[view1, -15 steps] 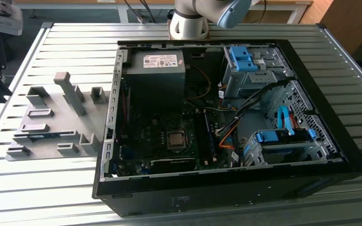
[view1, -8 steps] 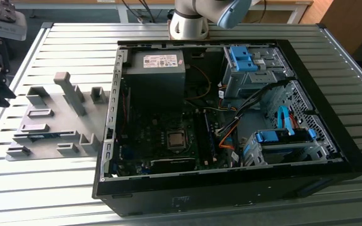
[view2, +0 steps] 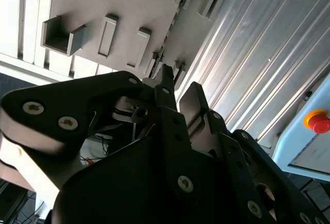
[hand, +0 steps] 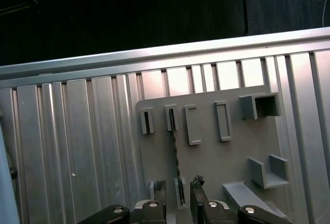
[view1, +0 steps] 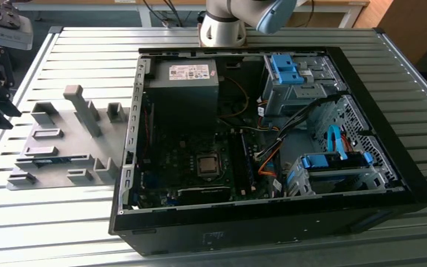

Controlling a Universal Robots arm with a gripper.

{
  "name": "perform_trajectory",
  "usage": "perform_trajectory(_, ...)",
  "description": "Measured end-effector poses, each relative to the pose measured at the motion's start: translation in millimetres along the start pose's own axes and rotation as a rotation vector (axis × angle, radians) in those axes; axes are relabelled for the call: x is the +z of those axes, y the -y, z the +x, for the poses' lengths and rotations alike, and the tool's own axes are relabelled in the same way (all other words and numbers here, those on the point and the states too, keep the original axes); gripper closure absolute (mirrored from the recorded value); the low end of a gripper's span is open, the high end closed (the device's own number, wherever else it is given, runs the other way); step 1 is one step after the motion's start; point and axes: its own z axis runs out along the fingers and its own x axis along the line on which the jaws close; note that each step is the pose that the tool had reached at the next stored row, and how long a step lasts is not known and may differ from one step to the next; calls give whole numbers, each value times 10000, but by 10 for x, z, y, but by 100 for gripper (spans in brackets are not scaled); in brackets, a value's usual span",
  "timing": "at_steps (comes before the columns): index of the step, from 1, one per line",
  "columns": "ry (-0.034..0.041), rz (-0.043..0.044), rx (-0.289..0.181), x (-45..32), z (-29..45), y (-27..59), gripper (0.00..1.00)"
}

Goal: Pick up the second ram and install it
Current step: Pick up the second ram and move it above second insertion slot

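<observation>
Nearest to us, the gripper is released: its two dark fingers stand parted and grasp nothing, and we see no contact with anything. Just past the fingertips, in line with the gap, the memory stick stands on edge (we see it as a thin dark strip) on the grey holder plate. Its far end sits in a small slotted block, and its near end is by another block level with the fingers. More grey blocks sit beside it on the plate. The plate lies on the slatted metal table. In the exterior view, the open computer case rests on the table just beside the plate, toward the exterior view's right, with the arm's base beyond it.
</observation>
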Motion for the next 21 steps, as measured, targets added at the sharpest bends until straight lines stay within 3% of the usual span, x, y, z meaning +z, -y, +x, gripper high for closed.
perform_trajectory(21, 1, 5, 0, 62, 1, 2, 67)
